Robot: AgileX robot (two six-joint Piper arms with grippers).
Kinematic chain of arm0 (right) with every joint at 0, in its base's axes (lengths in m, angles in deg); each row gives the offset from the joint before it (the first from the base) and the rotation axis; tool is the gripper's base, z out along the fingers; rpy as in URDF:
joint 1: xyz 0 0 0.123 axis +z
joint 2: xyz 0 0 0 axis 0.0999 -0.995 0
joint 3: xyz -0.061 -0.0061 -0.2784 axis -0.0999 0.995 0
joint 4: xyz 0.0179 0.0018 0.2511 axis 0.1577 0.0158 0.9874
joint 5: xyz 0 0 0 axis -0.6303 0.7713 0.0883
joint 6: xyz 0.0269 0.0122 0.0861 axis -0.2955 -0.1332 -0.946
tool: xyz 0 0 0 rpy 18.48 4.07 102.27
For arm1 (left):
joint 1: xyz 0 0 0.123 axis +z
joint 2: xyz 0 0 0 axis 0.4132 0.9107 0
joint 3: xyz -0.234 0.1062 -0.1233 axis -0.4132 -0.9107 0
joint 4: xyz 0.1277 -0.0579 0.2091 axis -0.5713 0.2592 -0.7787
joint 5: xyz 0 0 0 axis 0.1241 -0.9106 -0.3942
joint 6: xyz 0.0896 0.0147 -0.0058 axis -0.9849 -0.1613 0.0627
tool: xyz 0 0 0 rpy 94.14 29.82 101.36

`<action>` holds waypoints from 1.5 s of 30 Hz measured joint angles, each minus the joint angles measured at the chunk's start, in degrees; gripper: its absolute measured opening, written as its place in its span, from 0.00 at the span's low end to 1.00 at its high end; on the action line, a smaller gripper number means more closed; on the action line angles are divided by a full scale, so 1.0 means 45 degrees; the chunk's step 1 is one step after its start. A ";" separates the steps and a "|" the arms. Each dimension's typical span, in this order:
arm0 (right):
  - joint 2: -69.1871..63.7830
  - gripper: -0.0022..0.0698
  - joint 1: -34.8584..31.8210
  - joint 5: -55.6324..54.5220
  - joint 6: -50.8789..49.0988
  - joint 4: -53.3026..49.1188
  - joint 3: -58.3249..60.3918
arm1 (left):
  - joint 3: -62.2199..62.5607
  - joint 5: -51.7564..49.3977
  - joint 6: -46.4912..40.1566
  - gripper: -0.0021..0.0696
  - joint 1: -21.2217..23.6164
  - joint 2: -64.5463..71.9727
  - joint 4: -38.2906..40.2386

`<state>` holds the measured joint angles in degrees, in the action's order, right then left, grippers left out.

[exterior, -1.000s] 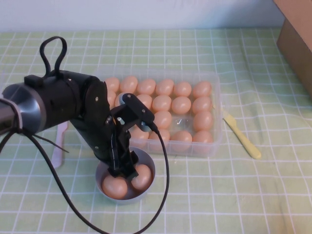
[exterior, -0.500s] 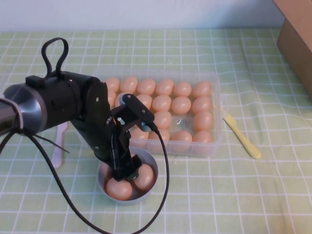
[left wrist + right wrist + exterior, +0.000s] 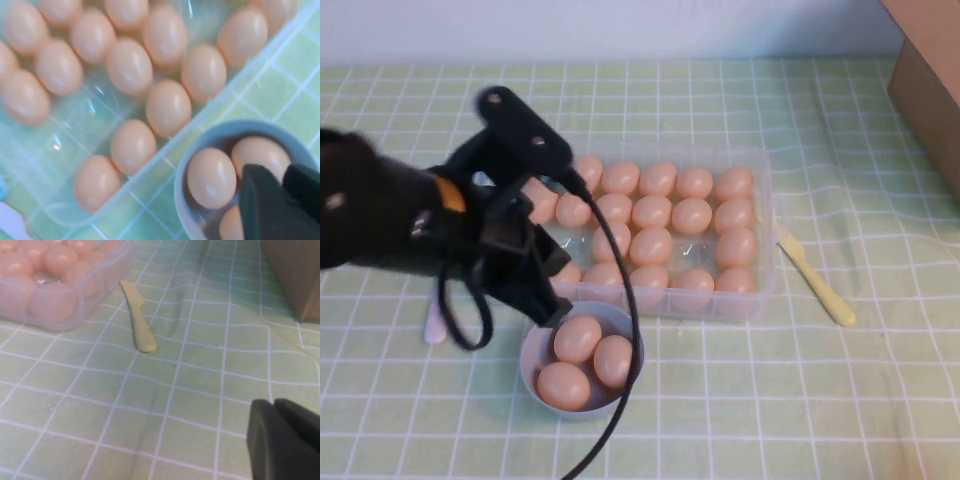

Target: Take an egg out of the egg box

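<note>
Peach-orange and lying loose in the grey-blue bowl (image 3: 532, 352) with two others: the egg (image 3: 577, 338), already out of the egg box (image 3: 763, 290) just behind. Likely the drop spot, hence left gripper (image 3: 546, 312) rising away well above it, pressed together on nothing. From the left wrist: bare hollows in the tray, partly masked from above. Right gripper (image 3: 278, 407) parked well aside, beyond the yellow spatula (image 3: 137, 320), closed up empty, seen only from its own wrist.

The high camera looks down from the robot's side over the whole worktop (image 3: 840, 400). The left wrist camera hangs close above the egg box (image 3: 45, 165) and the bowl (image 3: 185, 200), both also in the high view. The right wrist camera looks low across the cloth, sharing the yellow spatula (image 3: 137, 320) at the box's 3 o'clock.
</note>
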<state>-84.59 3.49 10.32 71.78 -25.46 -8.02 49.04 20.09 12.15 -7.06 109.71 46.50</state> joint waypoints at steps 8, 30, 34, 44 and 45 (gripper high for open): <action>0.0000 0.01 0.0000 0.0000 0.0000 0.0000 0.0000 | -0.2557 0.1524 0.0330 0.03 0.0000 -0.3800 0.0103; 0.0000 0.01 0.0000 0.0000 0.0000 0.0000 0.0000 | -0.8177 0.5324 0.0454 0.03 0.0000 -1.0170 0.2443; 0.0000 0.01 0.0000 0.0000 0.0000 0.0000 0.0000 | -0.8177 0.5594 0.0355 0.03 0.0000 -1.0191 0.2343; 0.0000 0.01 0.0000 0.0000 0.0000 0.0000 0.0000 | -1.0274 0.9582 0.0277 0.03 0.0137 -1.1518 0.1644; 0.0000 0.01 0.0000 0.0000 0.0000 0.0000 0.0000 | -1.0715 1.0108 0.0338 0.03 0.0286 -1.1934 0.1590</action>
<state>-84.59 3.49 10.32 71.78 -25.46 -8.02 0.82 65.57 13.67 -5.77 56.01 53.65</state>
